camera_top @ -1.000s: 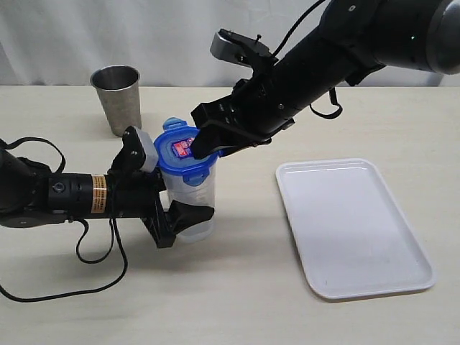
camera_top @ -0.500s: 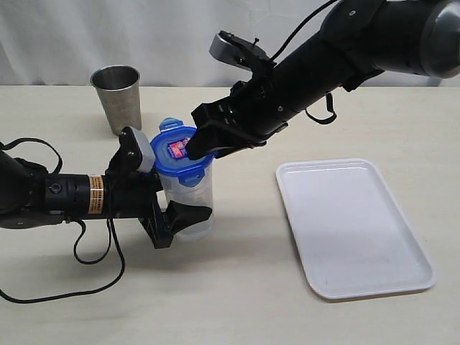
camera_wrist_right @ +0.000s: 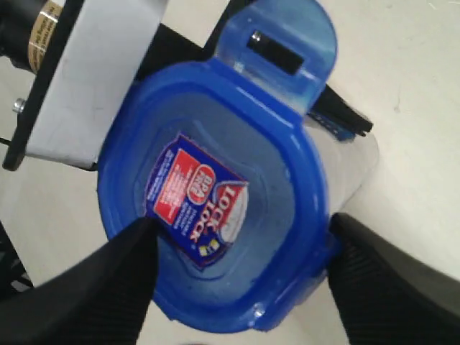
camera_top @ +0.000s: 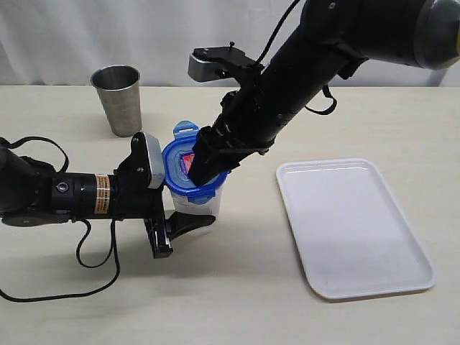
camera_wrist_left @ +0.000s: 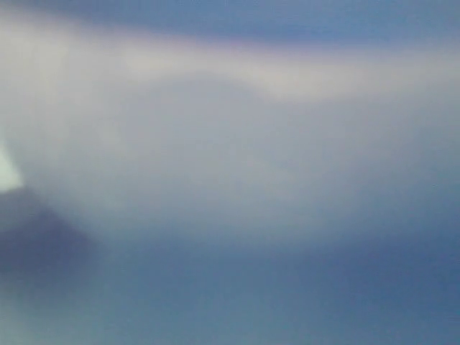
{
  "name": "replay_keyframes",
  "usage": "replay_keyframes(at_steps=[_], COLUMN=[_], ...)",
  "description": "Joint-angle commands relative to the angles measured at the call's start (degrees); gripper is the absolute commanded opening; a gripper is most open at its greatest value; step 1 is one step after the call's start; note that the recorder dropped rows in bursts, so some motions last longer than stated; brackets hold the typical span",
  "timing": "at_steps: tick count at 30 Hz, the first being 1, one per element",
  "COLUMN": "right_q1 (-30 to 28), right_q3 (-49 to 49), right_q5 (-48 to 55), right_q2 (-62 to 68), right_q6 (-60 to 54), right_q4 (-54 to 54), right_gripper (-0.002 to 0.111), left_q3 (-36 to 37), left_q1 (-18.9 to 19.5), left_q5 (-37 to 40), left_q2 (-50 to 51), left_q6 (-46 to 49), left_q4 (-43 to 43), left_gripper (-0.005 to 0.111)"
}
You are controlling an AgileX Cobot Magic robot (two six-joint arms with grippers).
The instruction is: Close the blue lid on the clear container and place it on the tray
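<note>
Your left gripper (camera_top: 180,206) was clamped on the clear container (camera_top: 203,208) from the side, one jaw in front of it, the other behind. The container stood on the table (camera_top: 287,302), left of the tray (camera_top: 359,230) and apart from it, not on it. The blue lid (camera_wrist_right: 230,136) sat on the container's rim, sticker up. One flap (camera_wrist_right: 284,50) stood raised, on the side toward the steel cup (camera_top: 121,100). Your right gripper (camera_top: 201,169) came down over the lid from above, fingers (camera_wrist_right: 108,287) spread wide, one at each side of the lid. They looked to be at the rim, but you couldn't tell contact from the right wrist view. The left wrist view was a blue-grey blur, nothing usable
</note>
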Motion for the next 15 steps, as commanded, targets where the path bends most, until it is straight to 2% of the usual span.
replay_keyframes(at_steps=[1,5,9,10,12,15], right_q1=[1.02,1.02,1.02,1.02,1.17,1.17], right_q3=[0.68,0.68,0.68,0.68,0.68,0.68], right_q5=[-3.84,-6.24,-6.34,-6.34,-5.37,-3.59], right_q2=[-1.93,-5.82,-8.43,-9.02,-10.11,-10.25], right_q6=[-1.57,-2.84,-6.48,-8.66,-20.24,-34.51], right_q4=[-7.02,-18.28,-21.06,-20.54,-14.74,-3.68], right_gripper=[0.062,0.062,0.062,0.062,0.062,0.062], left_q3=[-0.32,-0.32,-0.32,-0.32,-0.32,-0.32], left_q1=[-1.22,-1.22,-1.22,-1.22,-1.22,-1.22], left_q5=[2.48,2.93,2.98,2.98,2.97,3.4], left_q2=[0.41,0.41,0.41,0.41,0.41,0.41], left_q6=[-0.36,0.08,0.08,0.08,1.68,8.32], left_q4=[1.87,1.87,1.87,1.87,1.87,1.87], left_gripper=[0.0,0.0,0.0,0.0,0.0,0.0])
